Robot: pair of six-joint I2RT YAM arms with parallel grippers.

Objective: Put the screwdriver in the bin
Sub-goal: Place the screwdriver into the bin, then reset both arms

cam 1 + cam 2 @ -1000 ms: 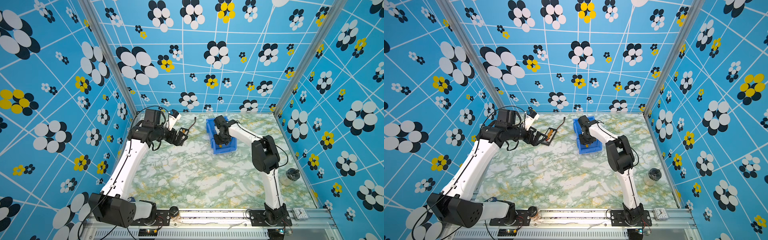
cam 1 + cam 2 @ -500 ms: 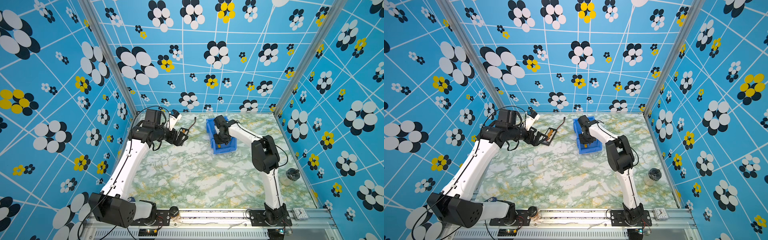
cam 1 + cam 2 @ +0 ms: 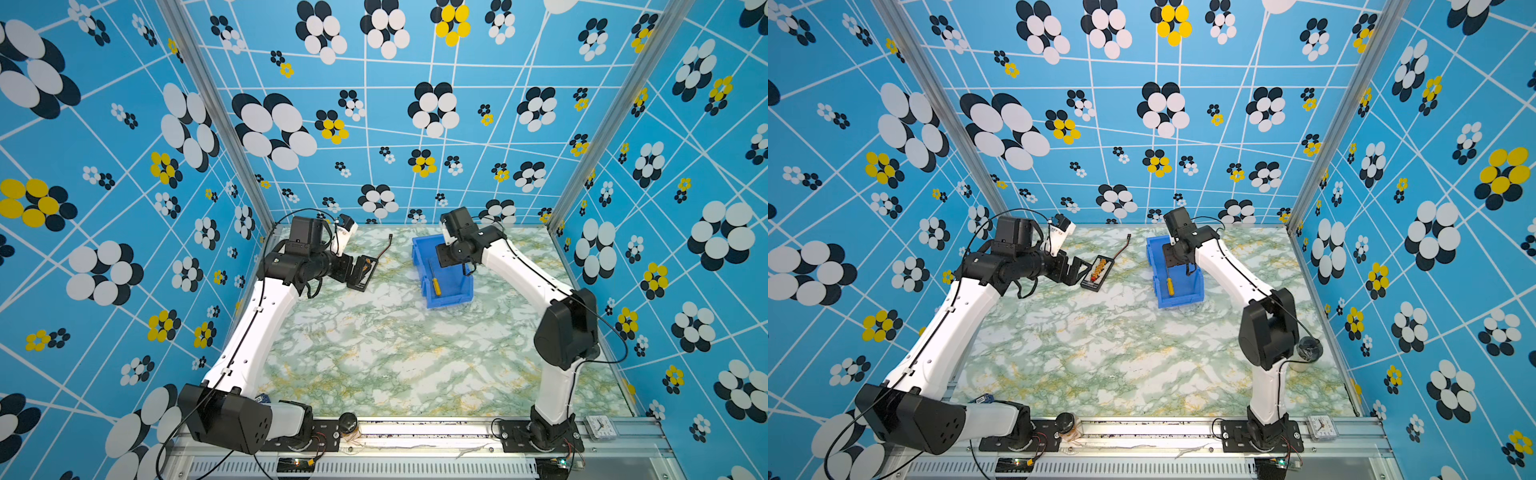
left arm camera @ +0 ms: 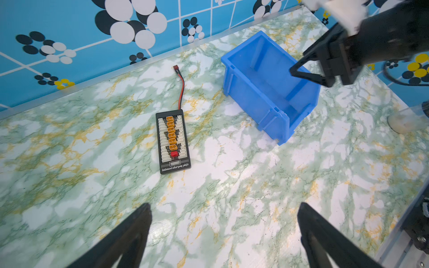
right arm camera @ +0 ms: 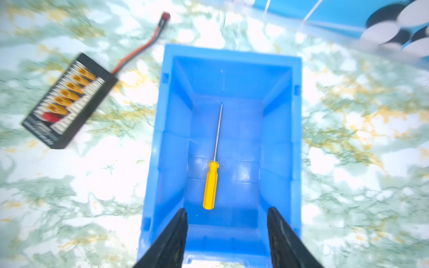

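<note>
Lying flat on the floor of the bright blue rectangular plastic bin [image 5: 232,55] is the small slim screwdriver [image 5: 212,176] with its yellow-orange plastic handle and thin grey metal shaft. The handle end points toward the bin's low cut-out front lip and the tip toward the tall rear wall. Both top views show it the same way, roughly along the bin's length and nearer the left wall [image 3: 435,280] [image 3: 1169,282]. Nothing is gripping it.

The right gripper [image 5: 227,210] hangs above the open top of the bin with its 2 black fingers [image 5: 173,234] parted to a moderate gap. There is only blue bin floor between them, and neither finger touches the screwdriver. The left wrist view shows the same gripper [image 4: 310,76] from the side, raised over the bin's rim and empty.

The left gripper [image 4: 224,205] is spread wide and holds nothing. Its fingers frame bare green-and-white marble-patterned tabletop [image 3: 374,353]. Ahead of it on that tabletop lies a flat black rectangular board [image 4: 173,141] with a column of 6 orange connectors and 1 red block down its middle. A thin red-and-black wire [image 4: 182,90] runs from the board's far end toward the back wall. The board sits well clear of the bin, to the bin's left in both top views [image 3: 1097,272].

The bin stands upright near the back of the table, its low cut-out front lip [image 3: 451,301] facing the robot's base rail. A small white square clock [image 3: 599,427] sits at the right end of that rail.
</note>
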